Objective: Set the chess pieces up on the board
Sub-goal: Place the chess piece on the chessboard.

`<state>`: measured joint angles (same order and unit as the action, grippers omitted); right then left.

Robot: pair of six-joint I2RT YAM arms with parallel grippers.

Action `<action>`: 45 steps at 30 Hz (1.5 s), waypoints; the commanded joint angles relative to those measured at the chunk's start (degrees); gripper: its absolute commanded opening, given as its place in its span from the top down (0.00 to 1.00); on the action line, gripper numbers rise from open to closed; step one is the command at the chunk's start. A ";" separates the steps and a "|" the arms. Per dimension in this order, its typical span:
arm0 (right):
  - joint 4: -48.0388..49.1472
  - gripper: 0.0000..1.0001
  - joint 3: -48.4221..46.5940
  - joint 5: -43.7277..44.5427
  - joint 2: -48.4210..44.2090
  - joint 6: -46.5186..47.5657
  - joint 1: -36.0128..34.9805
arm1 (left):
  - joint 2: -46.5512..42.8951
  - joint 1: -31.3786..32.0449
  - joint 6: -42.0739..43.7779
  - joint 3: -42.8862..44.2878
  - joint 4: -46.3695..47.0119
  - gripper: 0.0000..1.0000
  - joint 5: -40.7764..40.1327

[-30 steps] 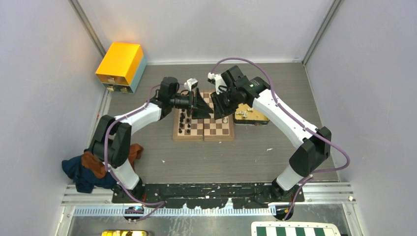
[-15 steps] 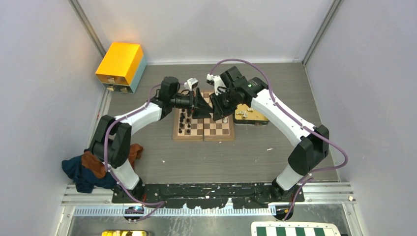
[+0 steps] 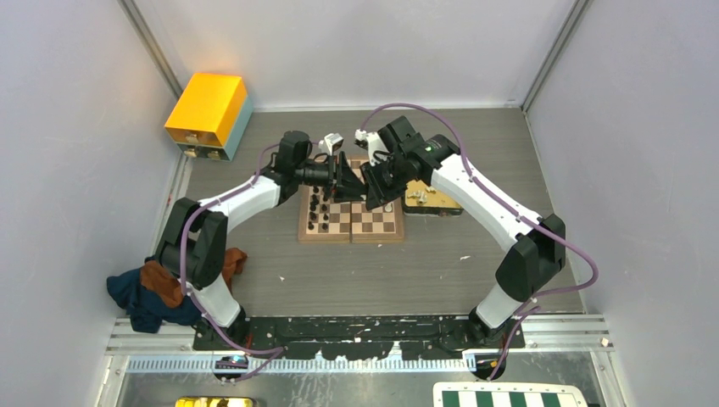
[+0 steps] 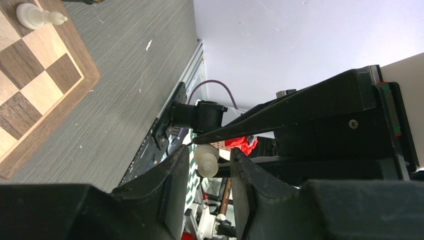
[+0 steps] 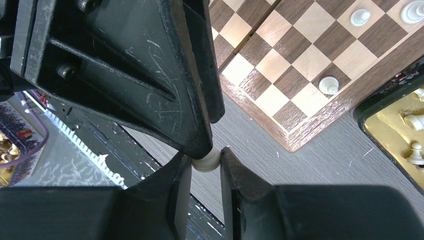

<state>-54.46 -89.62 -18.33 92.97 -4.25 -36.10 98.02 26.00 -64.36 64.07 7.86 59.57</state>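
Partly set board (image 3: 377, 222); tray (image 5: 390, 135) at right holds more pieces (image 5: 414, 150); right gripper (image 5: 206, 159) pinches a white piece (image 5: 207, 161), left gripper (image 4: 209, 154) narrow around it, grip unclear.

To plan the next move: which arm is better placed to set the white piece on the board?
Probably right: the right gripper pinches the piece; the left gripper only flanks it, gaps showing.

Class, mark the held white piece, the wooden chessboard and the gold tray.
white piece (image 5: 207, 161), right wrist view, rounded body
wooden chessboard (image 5: 291, 141), right wrist view, frame corner
gold tray (image 5: 390, 135), right wrist view, bare floor
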 commanded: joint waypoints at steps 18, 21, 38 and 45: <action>2.43 0.98 0.50 0.11 -1.00 0.47 -0.38 | -1.99 0.26 0.02 -0.08 0.93 0.78 0.82; 2.51 0.98 0.50 0.30 -1.03 0.46 -0.37 | -2.16 0.28 0.39 -0.17 0.65 0.80 0.67; 1.94 0.72 -0.87 1.19 -1.47 0.65 -0.34 | -4.33 0.28 13.18 4.82 -15.06 0.86 -6.18; 1.79 0.67 -1.34 1.28 -1.48 0.99 -0.35 | -4.50 0.28 15.75 6.35 -18.23 0.89 -8.63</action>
<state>-53.89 -89.08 -17.63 93.03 -4.21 -36.38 95.83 26.52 -52.42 68.42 -6.70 53.78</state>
